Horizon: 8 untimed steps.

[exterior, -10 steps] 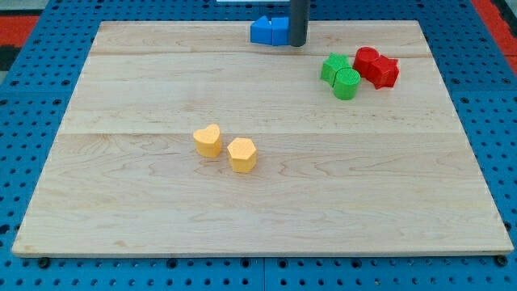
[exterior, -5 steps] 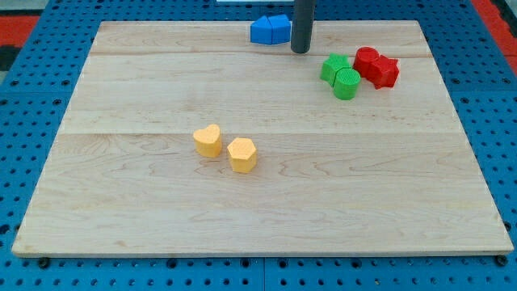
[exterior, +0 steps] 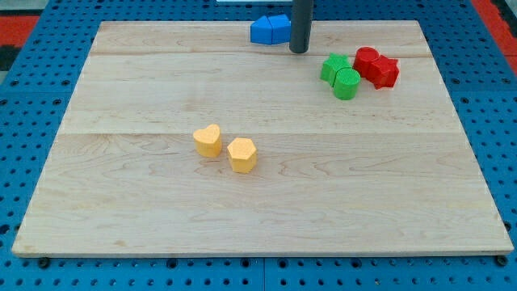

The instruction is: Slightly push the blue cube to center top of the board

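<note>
**Blue blocks at the top edge, rod tip just to their right**

Board: pale wood, smooth, with the grain running across the view and faint seams between its planks. It lies on a blue pegboard dotted with regular holes. Patches of red show at the view's top corners.

Left of centre: a yellow heart-shaped block, matt and rounded. Just to its right stands a yellow hexagonal block with flat faces. The two are very near each other; contact cannot be confirmed.

Top centre: the blue cube sits at the board's top edge, slightly left of the rod. It reads as an angular blue mass with a peaked upper face. It is one of two blue blocks pressed together.

The rod is dark, straight and cylindrical, entering from the view's top. My tip rests on the wood just right of the blue cube and a little below it. The rod overlaps the cube's right edge in the view; contact cannot be confirmed. The arm carries a gripper, but its open or closed state cannot be seen.

Right: a green cylinder stands beside a second green block, touching or nearly so. Immediately to their right sit two red blocks, clustered together, with shapes unclear.
</note>
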Tool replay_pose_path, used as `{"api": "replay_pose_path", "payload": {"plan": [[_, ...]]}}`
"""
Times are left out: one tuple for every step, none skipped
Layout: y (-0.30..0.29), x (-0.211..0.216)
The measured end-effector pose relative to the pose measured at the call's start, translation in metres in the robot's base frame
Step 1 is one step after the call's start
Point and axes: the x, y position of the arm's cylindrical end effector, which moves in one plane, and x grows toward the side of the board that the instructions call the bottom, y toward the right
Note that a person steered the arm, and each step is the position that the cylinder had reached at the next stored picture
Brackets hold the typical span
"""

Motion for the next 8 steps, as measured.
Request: {"api": "replay_pose_path", "payload": {"plan": [[0.0,0.0],[-0.002,0.0],[-0.002,0.0],[-0.002,0.0],[-0.005,0.0],[-0.008,0.0],[-0.012,0.0],[-0.014,0.0]]}}
